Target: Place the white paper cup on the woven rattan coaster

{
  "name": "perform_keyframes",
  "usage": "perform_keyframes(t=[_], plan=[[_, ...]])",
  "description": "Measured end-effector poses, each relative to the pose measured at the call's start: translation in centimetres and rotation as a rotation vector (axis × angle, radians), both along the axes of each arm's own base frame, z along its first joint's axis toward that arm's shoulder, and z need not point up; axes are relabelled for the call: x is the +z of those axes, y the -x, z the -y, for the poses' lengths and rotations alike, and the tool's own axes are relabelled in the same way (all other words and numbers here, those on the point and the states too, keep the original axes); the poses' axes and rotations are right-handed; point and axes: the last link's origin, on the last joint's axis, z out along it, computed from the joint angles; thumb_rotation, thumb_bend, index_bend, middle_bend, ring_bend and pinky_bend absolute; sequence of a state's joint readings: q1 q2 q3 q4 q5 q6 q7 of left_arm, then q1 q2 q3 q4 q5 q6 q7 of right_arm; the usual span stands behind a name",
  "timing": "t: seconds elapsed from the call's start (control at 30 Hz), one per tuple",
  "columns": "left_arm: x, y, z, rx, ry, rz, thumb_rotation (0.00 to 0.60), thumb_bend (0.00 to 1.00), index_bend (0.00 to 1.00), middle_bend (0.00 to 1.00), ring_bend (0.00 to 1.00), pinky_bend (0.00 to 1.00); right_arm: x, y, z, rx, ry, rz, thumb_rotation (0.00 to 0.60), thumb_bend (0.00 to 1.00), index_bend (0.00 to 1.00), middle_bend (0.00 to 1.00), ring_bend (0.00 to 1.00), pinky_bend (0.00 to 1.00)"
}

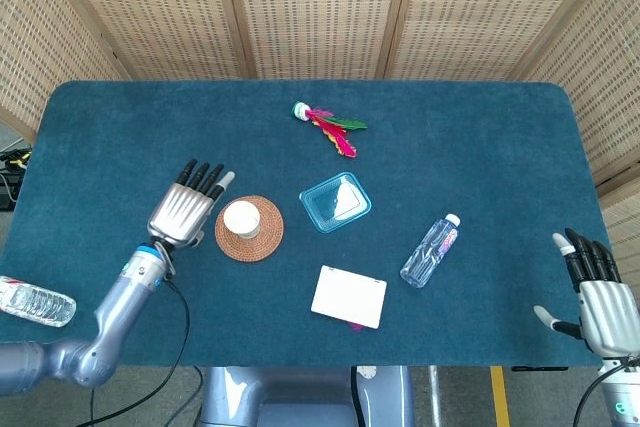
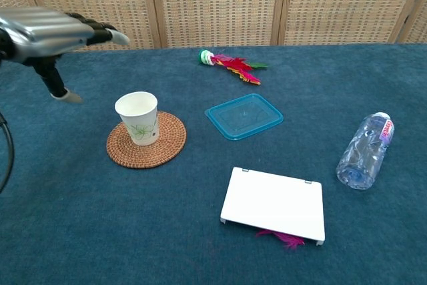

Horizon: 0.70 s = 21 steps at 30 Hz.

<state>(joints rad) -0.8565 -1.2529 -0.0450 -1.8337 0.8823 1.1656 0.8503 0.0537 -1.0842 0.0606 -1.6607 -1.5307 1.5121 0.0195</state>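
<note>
1. White paper cup (image 2: 138,117), one, stands upright on the single rattan coaster (image 2: 146,140).
2. Left hand (image 1: 184,209) hovers left, fingers spread, empty; right hand (image 1: 598,294) likewise.
3. Two bottles: one (image 2: 364,150) right, one (image 1: 35,301) at the left edge.

The left hand (image 1: 183,213) is being held flat above the table, palm down, fingers extended and spread, nothing gripped; in the chest view it (image 2: 50,31) is seen raised with the thumb hanging down. The left arm is being extended from the lower left. The right hand (image 1: 598,292) is being held open at the lower right edge, fingers pointing up, thumb out.
</note>
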Motion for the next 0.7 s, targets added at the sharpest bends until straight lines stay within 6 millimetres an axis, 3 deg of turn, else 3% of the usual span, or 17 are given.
perform_keyframes(t=[0.17,0.4,0.7], plan=[[3.0,1.6,2.4,-0.007,-0.096,0.037,0.600,0.21,0.00,0.00,0.00,0.00,0.1,-0.2,-0.1,0.005,0.002,-0.003,0.600,0.12,0.04,0.00,0.00,0.00],[5.6,6.2,7.5,0.043,-0.241,0.071,0.600,0.21,0.00,0.00,0.00,0.00,-0.2,-0.4,-0.1,0.013,-0.011,-0.019,0.600,0.12,0.04,0.00,0.00,0.00],[5.2,12.2,14.7,0.193,-0.234,0.099,0.600,0.21,0.00,0.00,0.00,0.00,-0.9,-0.9,-0.1,0.032,-0.037,-0.049,0.600,0.12,0.04,0.00,0.00,0.00]])
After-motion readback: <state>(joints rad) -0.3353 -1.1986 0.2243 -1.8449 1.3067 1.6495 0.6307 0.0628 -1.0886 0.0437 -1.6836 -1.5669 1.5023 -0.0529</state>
